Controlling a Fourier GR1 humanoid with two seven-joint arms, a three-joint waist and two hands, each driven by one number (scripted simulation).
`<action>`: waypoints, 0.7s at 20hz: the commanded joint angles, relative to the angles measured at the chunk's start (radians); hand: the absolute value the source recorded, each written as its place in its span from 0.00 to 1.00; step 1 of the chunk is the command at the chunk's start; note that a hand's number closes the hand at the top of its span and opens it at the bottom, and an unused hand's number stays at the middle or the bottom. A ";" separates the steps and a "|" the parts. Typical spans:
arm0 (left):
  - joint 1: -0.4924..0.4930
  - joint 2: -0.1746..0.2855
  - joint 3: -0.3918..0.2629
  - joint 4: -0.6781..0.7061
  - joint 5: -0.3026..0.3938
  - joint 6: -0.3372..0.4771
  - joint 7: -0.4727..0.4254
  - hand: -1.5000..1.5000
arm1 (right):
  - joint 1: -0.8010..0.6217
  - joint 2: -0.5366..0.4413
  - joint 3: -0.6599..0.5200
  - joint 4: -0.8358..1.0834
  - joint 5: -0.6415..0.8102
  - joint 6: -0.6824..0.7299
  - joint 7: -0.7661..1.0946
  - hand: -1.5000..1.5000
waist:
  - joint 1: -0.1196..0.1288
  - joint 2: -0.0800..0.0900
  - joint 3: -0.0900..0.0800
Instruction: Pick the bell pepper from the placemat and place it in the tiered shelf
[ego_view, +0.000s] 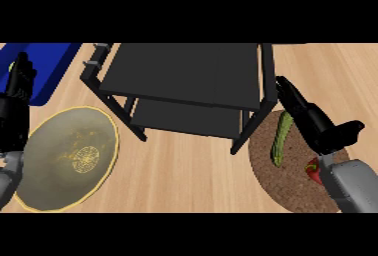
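Observation:
A red bell pepper (314, 169) with a green stem lies on the round brown placemat (291, 187) at the right, mostly hidden under my right wrist. My right hand (319, 125) hovers above the mat's upper part, fingers straight and pointing up-left toward the shelf's right post, holding nothing. The black tiered shelf (184, 75) stands at the top centre with bare tiers. At the left edge my left hand (15, 107) rests open, fingers up.
A long green cucumber (280, 142) lies on the placemat just left of my right hand. A round olive plate with a yellow rim (66, 157) sits at the left. A blue tray (48, 67) lies in the top-left corner.

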 joint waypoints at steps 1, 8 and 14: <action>0.052 -0.029 0.014 0.033 0.045 -0.056 0.003 0.50 | -0.031 -0.046 -0.082 0.118 -0.028 0.132 -0.133 1.00 | 0.006 -0.003 -0.009; 0.185 -0.208 -0.080 0.111 0.238 -0.130 0.169 0.50 | -0.011 -0.393 -0.211 0.199 0.115 0.233 -0.299 1.00 | 0.006 0.035 -0.008; 0.161 -0.202 -0.083 0.131 0.277 -0.205 0.201 0.50 | 0.008 -0.430 -0.234 0.481 0.077 0.563 -0.648 0.00 | 0.038 0.021 0.000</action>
